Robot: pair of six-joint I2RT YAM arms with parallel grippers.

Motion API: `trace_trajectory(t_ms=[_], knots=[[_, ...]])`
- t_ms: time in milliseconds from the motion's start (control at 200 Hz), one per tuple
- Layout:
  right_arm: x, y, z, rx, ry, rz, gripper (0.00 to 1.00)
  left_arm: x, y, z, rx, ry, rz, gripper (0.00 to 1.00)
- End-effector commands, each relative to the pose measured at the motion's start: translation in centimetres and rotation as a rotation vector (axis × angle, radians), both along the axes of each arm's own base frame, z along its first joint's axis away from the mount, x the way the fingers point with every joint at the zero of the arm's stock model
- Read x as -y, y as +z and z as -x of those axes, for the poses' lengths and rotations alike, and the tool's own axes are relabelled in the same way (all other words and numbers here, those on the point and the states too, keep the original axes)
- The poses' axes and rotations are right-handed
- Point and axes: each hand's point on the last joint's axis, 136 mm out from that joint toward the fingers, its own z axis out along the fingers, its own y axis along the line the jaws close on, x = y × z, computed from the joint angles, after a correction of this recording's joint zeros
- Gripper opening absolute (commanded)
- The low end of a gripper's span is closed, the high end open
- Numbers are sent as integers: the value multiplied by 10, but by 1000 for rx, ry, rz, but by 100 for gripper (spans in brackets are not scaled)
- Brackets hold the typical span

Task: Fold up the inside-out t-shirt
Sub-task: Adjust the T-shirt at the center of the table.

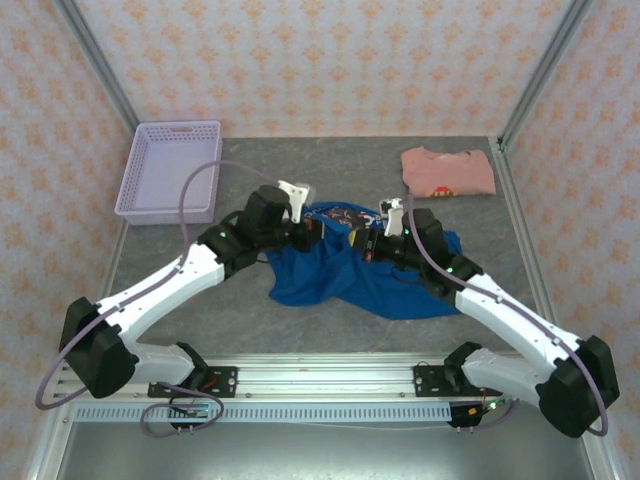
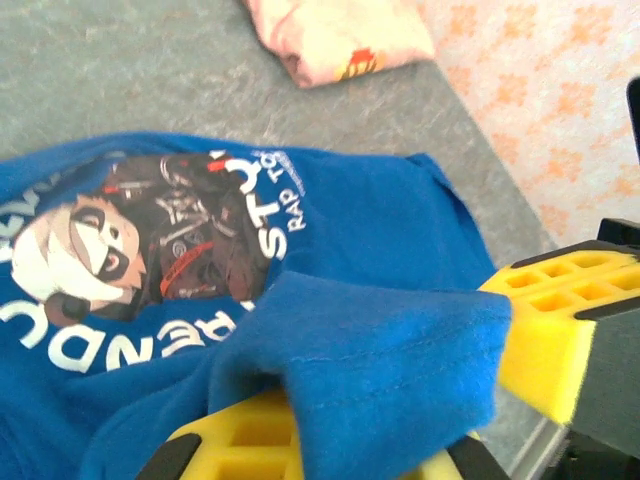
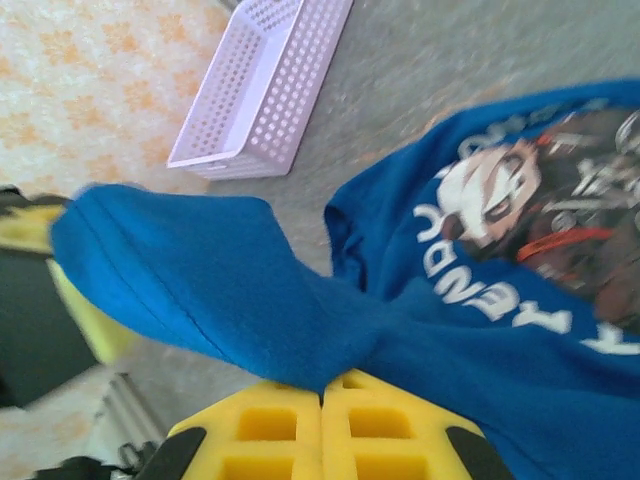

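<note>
The inside-out t-shirt (image 1: 335,285) is lying crumpled at the middle of the grey table (image 1: 180,320) with its printed graphic facing up. A lilac basket (image 1: 170,165) is sitting toward ten o'clock and a folded pink shirt (image 1: 448,172) toward one o'clock, both apart from it. The left gripper (image 1: 322,235) is reaching in from nine o'clock and the right gripper (image 3: 322,395) from three o'clock, each with its yellow fingers closed tight and pinching a raised fold of the blue cloth, the two pinches sitting just beside each other near the graphic
</note>
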Motion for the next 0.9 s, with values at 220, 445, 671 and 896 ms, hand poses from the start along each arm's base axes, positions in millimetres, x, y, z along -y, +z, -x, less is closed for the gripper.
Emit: trace_trajectory(t_ms=[220,445,671,896], knots=[[49,4,-6,192,-59,384,0,-21,49,91,-247,-269,176,0],[33,-7,9,87,79,414,22,-19,42,88,-220,-293,238,0],[14,-3,40,213,248,519,51,-13,30,82,-187,-341,210,0],[-21,0,45,329,361,556,63,-12,22,79,-192,-351,189,0]])
